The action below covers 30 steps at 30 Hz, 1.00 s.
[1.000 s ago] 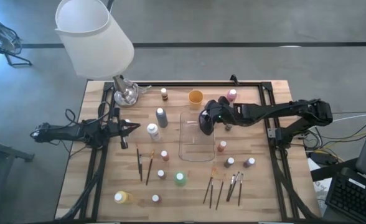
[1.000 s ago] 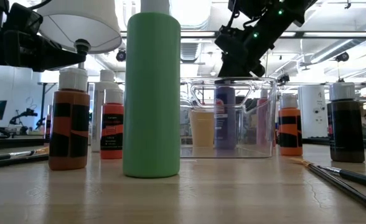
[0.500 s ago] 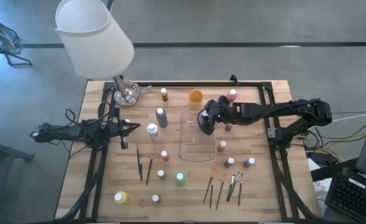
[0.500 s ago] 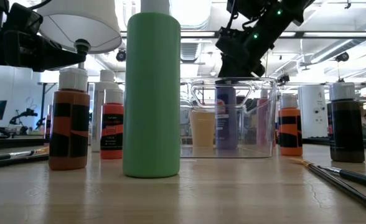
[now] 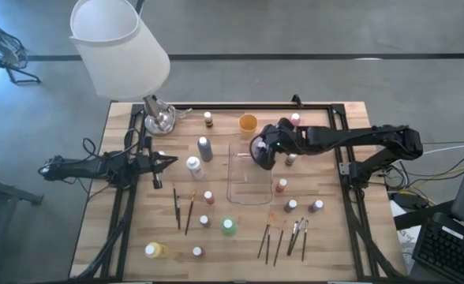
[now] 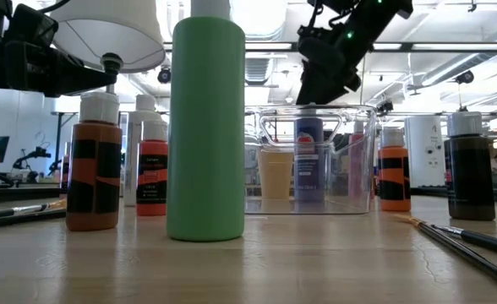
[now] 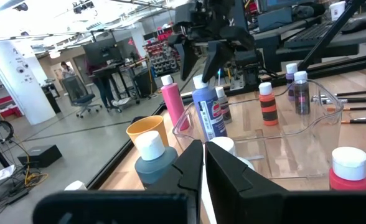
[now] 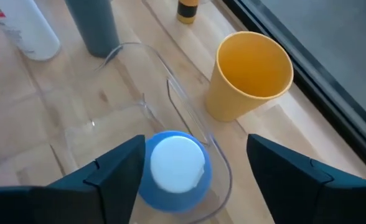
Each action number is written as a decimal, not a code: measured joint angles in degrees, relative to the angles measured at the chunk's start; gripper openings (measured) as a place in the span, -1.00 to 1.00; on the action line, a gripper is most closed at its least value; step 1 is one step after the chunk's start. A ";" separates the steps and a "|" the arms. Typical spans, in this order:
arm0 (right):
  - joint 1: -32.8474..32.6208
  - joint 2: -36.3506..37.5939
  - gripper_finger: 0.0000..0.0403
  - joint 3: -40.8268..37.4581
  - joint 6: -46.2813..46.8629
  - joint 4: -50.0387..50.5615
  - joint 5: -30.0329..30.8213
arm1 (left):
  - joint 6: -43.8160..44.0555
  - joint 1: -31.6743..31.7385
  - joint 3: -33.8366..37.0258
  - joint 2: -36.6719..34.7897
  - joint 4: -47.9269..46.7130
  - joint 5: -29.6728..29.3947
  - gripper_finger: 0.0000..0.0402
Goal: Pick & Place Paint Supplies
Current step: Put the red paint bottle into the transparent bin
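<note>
While my right claw (image 8: 192, 180) is hanging spread wide above it, gripping nothing, the blue paint bottle (image 8: 173, 169) is standing upright inside the clear tray (image 5: 248, 189), at its far end near the orange cup (image 8: 250, 74). Smooth rigid plastic, likely light and tippy; I'm judging the cylindrical body safer than the white cap. My left claw (image 5: 171, 161) is waiting clenched at the worktop's left edge.

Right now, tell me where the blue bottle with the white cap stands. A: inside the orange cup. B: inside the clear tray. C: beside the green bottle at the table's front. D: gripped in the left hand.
B: the blue bottle stands upright inside the clear tray, with the right hand open above its white cap and the orange cup outside the tray wall.
</note>
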<state>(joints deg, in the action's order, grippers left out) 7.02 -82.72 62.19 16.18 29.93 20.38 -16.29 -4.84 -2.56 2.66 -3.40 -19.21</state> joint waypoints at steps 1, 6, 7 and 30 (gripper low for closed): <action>-0.02 0.00 0.41 0.73 -0.27 1.20 0.06 | -0.01 0.00 -0.01 -0.01 0.00 0.01 -0.88; -0.02 0.00 0.46 6.17 -0.95 11.06 2.47 | 0.00 0.00 -0.01 -0.01 0.00 -0.01 -0.88; -0.02 0.05 0.46 7.38 -0.96 13.36 3.33 | 0.00 0.00 -0.01 -0.01 0.00 0.01 -0.88; 0.27 23.15 0.13 9.80 1.47 28.13 14.34 | 0.00 0.00 0.00 0.01 -0.01 0.01 -0.88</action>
<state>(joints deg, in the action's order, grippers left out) 7.29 -59.57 71.98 17.65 58.06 34.72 -16.29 -4.84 -2.56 2.67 -3.41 -19.20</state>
